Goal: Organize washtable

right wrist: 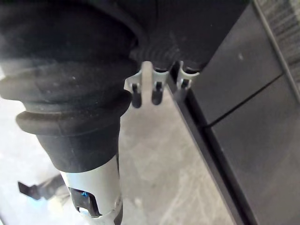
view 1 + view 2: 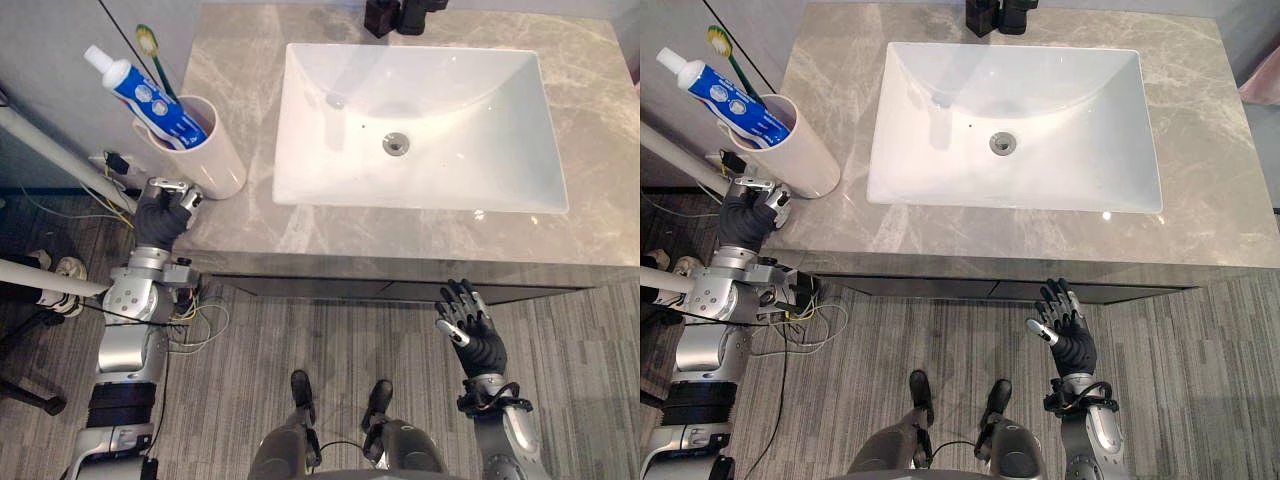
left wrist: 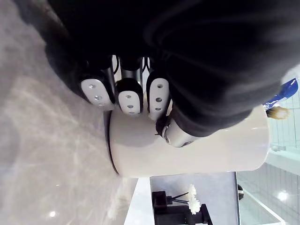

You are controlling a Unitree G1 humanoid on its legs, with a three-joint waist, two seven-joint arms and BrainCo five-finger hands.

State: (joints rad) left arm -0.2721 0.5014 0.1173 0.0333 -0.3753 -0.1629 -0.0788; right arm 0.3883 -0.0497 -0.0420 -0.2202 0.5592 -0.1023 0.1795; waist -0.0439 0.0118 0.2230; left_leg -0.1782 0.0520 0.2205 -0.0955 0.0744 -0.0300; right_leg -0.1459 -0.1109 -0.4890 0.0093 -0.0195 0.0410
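Our left robot hand [image 2: 162,213] touches the white cup [image 2: 205,150] of toothpaste [image 2: 145,95] and toothbrush [image 2: 148,42] at a corner of the marble tabletop [image 2: 400,235]; whether it grips, we cannot tell. A dark object [image 2: 395,15] at the back edge is cut off. Our right robot hand [image 2: 470,325] hangs spread over the grey floor [image 2: 330,340].

Records mid-grey marble with pale veining on the counter [image 2: 600,200]. Notes plain white on the sink [image 2: 300,150] and the cup [image 2: 215,160]. Marks the toothpaste tube [image 2: 150,95] blue and white, white-capped; the toothbrush [image 2: 147,40] green. Logs grey wood-grain planks on the floor [image 2: 330,350].
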